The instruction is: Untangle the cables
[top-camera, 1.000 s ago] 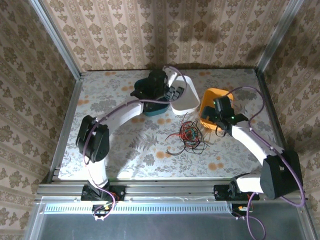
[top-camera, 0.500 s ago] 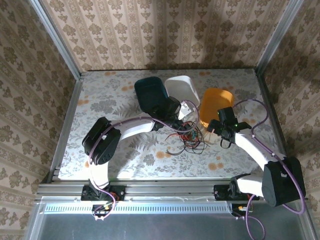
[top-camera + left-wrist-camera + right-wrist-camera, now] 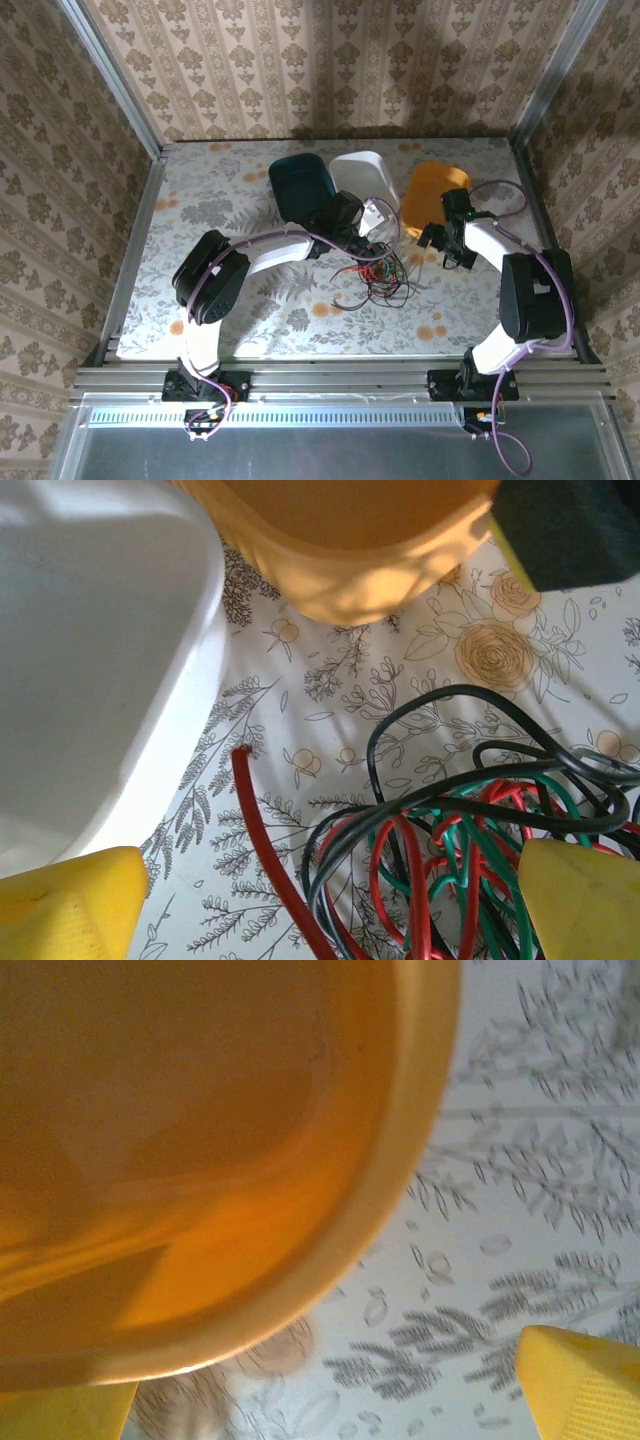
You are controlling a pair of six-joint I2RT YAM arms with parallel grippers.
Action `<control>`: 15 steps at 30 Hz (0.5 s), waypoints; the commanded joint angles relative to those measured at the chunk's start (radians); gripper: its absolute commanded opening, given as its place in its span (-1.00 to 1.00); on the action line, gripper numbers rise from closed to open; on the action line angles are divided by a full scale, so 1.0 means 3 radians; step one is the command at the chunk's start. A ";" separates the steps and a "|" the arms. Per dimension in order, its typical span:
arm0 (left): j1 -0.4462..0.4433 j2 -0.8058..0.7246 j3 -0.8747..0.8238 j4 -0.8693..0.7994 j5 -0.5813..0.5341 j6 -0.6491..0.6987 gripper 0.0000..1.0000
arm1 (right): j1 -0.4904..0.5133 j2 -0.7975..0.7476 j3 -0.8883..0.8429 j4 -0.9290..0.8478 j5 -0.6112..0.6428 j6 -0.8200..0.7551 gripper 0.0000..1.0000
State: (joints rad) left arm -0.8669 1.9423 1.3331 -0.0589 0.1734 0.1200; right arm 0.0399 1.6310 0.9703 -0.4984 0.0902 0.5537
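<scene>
Cables [image 3: 378, 272] lie in one knotted heap of red, black and green strands on the desk [image 3: 215, 210], just in front of the white tub [image 3: 362, 178] and the orange tub [image 3: 428, 188]. No strand looks pulled free, so the job seems barely begun. Left end effector [image 3: 320, 910] hovers over the heap's edge, jaws spread wide, gripping nothing. Right end effector [image 3: 320, 1400] hangs by the orange tub's rim, likewise wide open and empty. All the separating is left to do.
</scene>
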 commanded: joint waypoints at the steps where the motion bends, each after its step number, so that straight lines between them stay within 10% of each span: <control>1: 0.0016 0.0042 0.0099 0.0038 0.0092 -0.0089 0.90 | -0.0005 0.0219 0.0252 -0.0149 0.0162 -0.0163 0.93; 15: 0.0055 0.0014 0.0040 0.0030 0.0173 -0.0072 0.85 | 0.0559 -0.0744 -0.0318 -0.0141 -0.0662 -0.0377 0.49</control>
State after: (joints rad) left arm -0.8558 1.9423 1.3331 -0.0521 0.1940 0.1059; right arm 0.1715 1.4734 0.9321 -0.5159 -0.0025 0.4644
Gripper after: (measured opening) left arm 0.927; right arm 0.757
